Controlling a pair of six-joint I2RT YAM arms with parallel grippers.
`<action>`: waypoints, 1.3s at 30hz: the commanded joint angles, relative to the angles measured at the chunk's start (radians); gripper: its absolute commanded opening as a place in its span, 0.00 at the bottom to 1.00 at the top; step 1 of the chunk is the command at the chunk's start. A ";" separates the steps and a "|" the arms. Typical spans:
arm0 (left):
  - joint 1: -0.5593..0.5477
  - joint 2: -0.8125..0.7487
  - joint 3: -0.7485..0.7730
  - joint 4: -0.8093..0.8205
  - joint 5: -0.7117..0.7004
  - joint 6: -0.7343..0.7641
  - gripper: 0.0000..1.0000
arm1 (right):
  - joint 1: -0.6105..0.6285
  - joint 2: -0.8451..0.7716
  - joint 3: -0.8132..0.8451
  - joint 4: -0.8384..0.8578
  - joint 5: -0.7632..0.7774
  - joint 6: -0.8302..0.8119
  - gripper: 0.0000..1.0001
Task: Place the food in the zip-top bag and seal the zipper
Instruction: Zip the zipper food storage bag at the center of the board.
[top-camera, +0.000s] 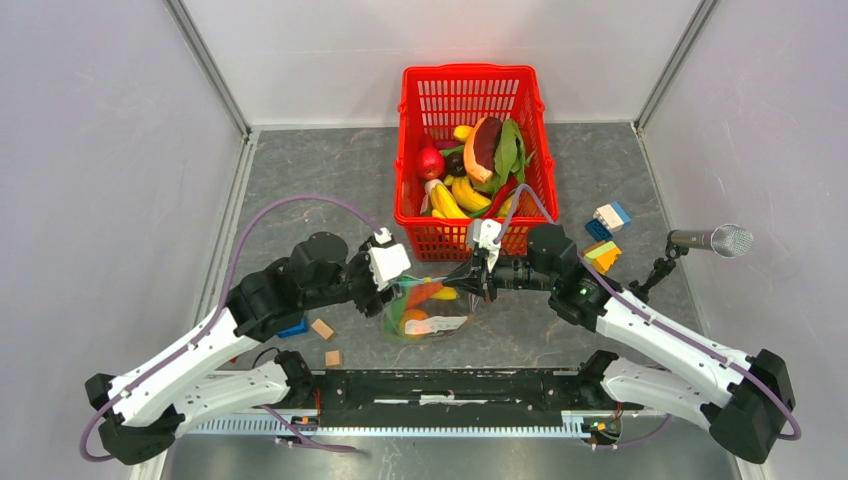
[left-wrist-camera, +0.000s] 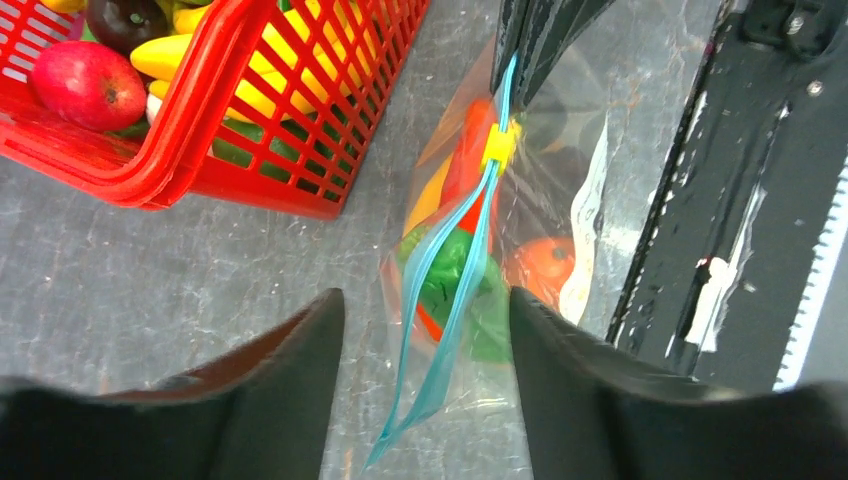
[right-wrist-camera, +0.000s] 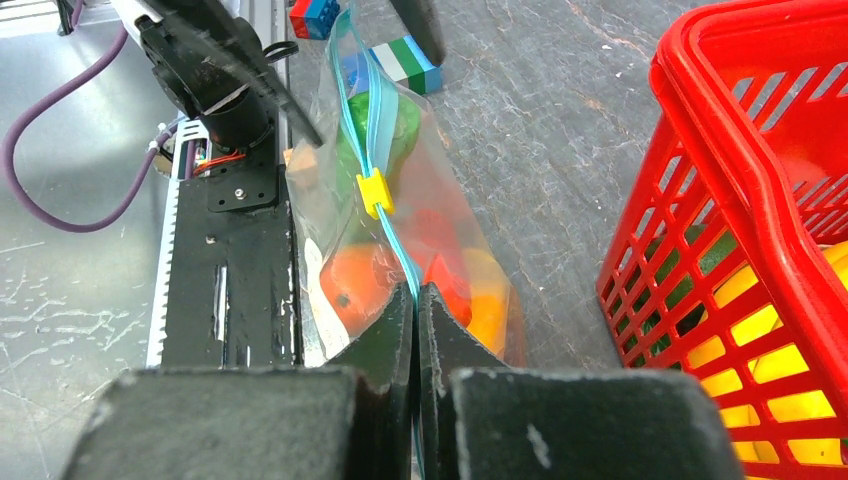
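Step in hand: sealing. The food (left-wrist-camera: 545, 265) is inside the zip-top bag (top-camera: 428, 312), which hangs between the two arms just in front of the red basket (top-camera: 470, 75). Right gripper (right-wrist-camera: 416, 295): fingers pressed together, pinching one end of the zipper (left-wrist-camera: 487, 190). Left gripper (left-wrist-camera: 425, 300): fingers spread, straddling the gaping end and touching nothing I can see. My judgement of the next move: advance the left gripper, close it on the yellow slider (left-wrist-camera: 500, 145), and draw the slider along the strip.

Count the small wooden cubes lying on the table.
2. One wooden cube lies just right of the blue block. The second cube sits nearer the camera, close to the black base rail. Others may be hidden under the arms.
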 joint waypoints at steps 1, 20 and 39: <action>0.001 -0.014 0.022 0.080 0.030 0.014 0.72 | 0.002 -0.026 0.005 0.055 0.000 0.016 0.00; 0.001 0.050 0.030 0.152 0.140 0.072 0.06 | 0.004 -0.019 -0.008 0.069 0.002 0.026 0.01; 0.000 0.077 0.042 0.151 0.142 0.078 0.48 | 0.003 -0.020 -0.003 0.069 0.004 0.028 0.01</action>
